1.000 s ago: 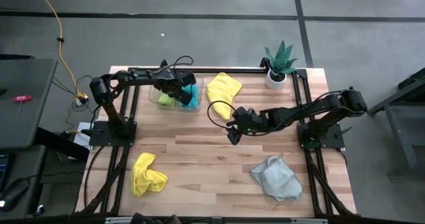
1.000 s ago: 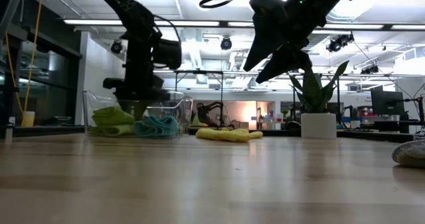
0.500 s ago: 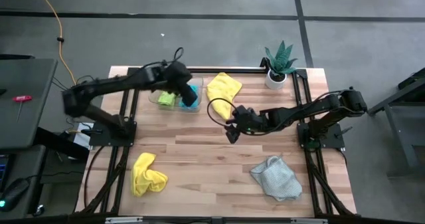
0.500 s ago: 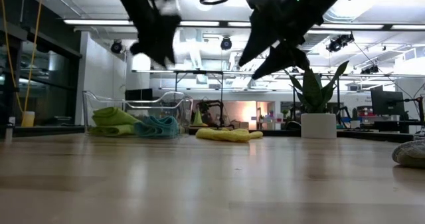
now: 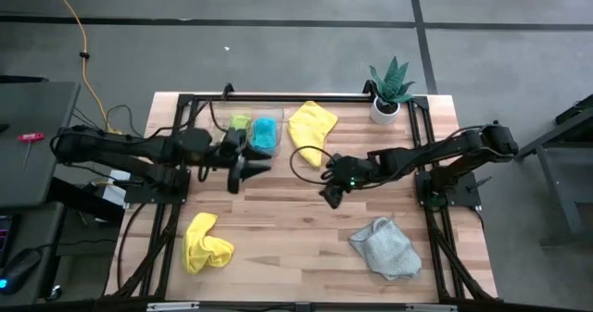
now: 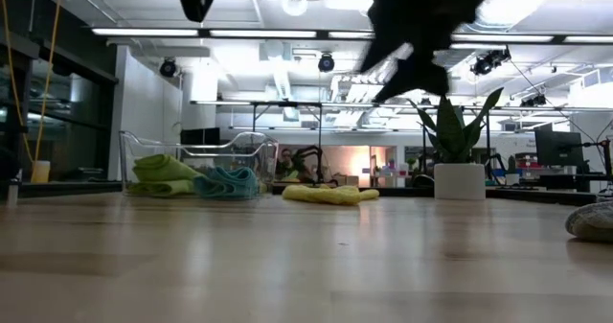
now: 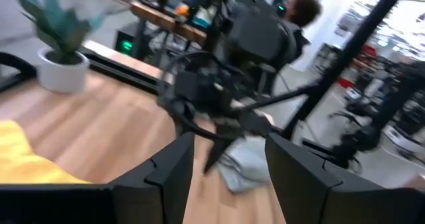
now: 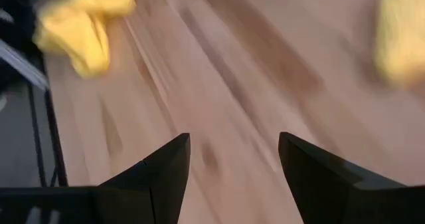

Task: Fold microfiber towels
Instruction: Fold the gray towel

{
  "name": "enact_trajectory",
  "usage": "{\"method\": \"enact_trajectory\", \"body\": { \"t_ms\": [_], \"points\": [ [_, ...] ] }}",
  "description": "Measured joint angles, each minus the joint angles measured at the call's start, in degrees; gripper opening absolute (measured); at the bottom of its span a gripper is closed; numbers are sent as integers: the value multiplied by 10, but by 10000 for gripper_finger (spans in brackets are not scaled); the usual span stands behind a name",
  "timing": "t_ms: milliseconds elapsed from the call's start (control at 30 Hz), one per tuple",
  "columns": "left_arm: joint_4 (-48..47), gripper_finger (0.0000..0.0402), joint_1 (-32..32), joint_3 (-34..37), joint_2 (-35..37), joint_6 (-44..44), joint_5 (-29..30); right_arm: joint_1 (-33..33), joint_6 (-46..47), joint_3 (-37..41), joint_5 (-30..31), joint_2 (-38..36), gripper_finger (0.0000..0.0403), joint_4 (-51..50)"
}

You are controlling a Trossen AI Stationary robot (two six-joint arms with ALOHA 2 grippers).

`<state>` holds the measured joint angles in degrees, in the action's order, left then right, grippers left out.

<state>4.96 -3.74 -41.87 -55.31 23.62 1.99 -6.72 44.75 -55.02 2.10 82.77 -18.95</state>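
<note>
The left gripper (image 5: 248,164) hung above the table (image 5: 296,229) just in front of the clear tray (image 5: 220,118), jaws spread and empty, and the right gripper (image 5: 331,195) hovered mid-table, jaws likewise spread. The lime green towel (image 5: 240,124) and teal towel (image 5: 264,132) lay in the tray, one yellow towel (image 5: 310,127) beside it, another yellow towel (image 5: 206,243) at the front left, and the grey towel (image 5: 386,248) at the front right.

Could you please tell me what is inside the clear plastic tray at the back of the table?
The clear plastic tray holds two folded towels side by side: the lime green towel and the teal-blue towel. Whether anything lies beneath them cannot be seen.
</note>
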Motion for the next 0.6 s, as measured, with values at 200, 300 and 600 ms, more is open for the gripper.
{"method": "enact_trajectory", "body": {
  "t_ms": [200, 300, 600],
  "points": [
    [-2, 173, 35, 9, 0, -3, 0, -29, 87, 0, -95, -15, 223, -224],
    [-7, 173, 39, 9, -9, 0, 1, -53, 176, 12, -133, -12, 223, -324],
    [-3, 172, 39, 9, -13, 13, 2, -148, 417, 102, -163, -51, 222, -378]
  ]
}}
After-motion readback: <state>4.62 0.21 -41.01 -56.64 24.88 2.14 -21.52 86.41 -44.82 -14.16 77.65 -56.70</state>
